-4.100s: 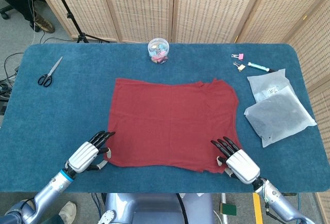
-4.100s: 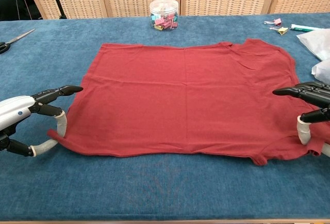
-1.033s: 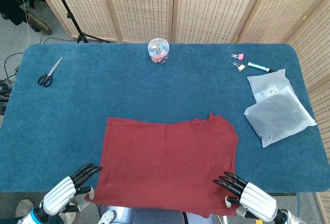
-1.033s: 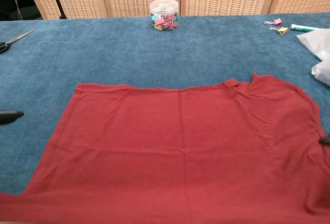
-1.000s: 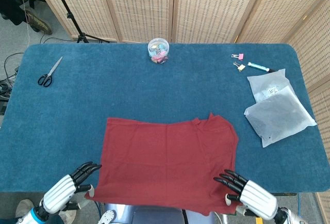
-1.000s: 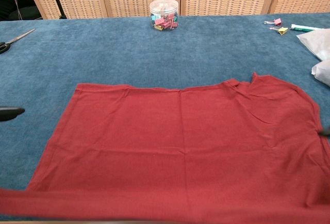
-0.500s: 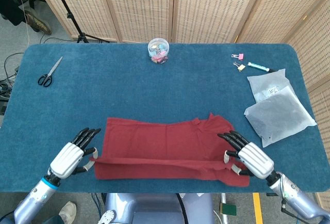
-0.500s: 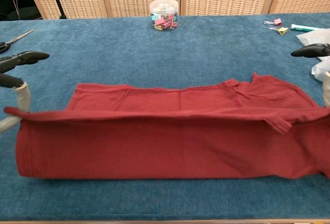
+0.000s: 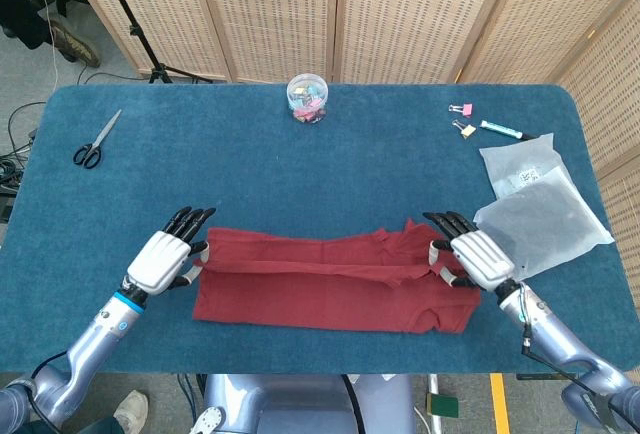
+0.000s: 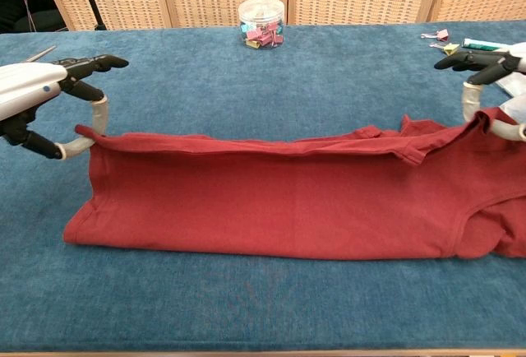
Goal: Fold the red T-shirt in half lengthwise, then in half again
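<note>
The red T-shirt [image 9: 330,289] [image 10: 279,205] lies across the near middle of the blue table, its near half lifted and carried over toward the far edge as a long fold. My left hand [image 9: 165,257] [image 10: 49,98] pinches the raised edge at the shirt's left end. My right hand [image 9: 473,254] [image 10: 489,85] pinches the raised edge at the right end, by the sleeve. Both hands hold the cloth a little above the table, with the other fingers stretched forward.
A clear jar of coloured clips [image 9: 307,97] [image 10: 261,22] stands at the back centre. Scissors [image 9: 95,140] lie at the back left. Two white plastic bags [image 9: 535,204] lie close to my right hand, with binder clips [image 9: 463,119] and a marker [image 9: 500,130] behind them.
Both hands have carried the shirt's near edge up and away from me, over the lower layer toward the far edge. The shirt now shows as a narrower band.
</note>
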Controlling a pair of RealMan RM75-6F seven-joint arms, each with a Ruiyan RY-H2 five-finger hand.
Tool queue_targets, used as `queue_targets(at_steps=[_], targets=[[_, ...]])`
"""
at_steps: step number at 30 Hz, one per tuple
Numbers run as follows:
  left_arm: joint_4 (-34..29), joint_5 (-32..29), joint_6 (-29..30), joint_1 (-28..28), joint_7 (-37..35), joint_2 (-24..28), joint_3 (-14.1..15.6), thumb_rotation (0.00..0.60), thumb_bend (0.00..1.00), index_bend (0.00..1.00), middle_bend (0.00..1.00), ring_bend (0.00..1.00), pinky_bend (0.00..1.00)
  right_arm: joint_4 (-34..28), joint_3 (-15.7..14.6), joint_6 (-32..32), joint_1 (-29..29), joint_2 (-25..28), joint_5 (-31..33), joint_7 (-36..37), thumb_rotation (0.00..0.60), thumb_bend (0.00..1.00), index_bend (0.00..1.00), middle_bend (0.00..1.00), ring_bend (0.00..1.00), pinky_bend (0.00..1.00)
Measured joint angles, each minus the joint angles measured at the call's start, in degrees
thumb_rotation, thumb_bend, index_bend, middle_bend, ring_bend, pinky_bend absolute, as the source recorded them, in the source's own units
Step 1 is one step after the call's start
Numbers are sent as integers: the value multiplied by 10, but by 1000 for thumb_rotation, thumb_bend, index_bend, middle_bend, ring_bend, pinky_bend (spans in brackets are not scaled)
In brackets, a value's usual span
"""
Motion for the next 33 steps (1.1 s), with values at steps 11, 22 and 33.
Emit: queue_targets(at_steps=[11, 22, 33], targets=[[31, -43, -40, -29, 23, -32, -28, 600, 449, 746, 0, 0, 0, 4, 41, -74, 35, -22, 61, -46, 600, 620, 649, 56, 0, 0], [54, -73, -58, -41, 28, -48, -42, 600, 454, 746, 0, 0, 0, 23, 71, -124, 52, -38, 121, -82, 600, 620, 649, 56, 0, 0], [80, -111, -86, -48, 46, -69, -48, 600, 442, 746, 0, 0, 0, 45, 85, -160, 60, -49, 158, -100, 600, 620, 649, 56, 0, 0]])
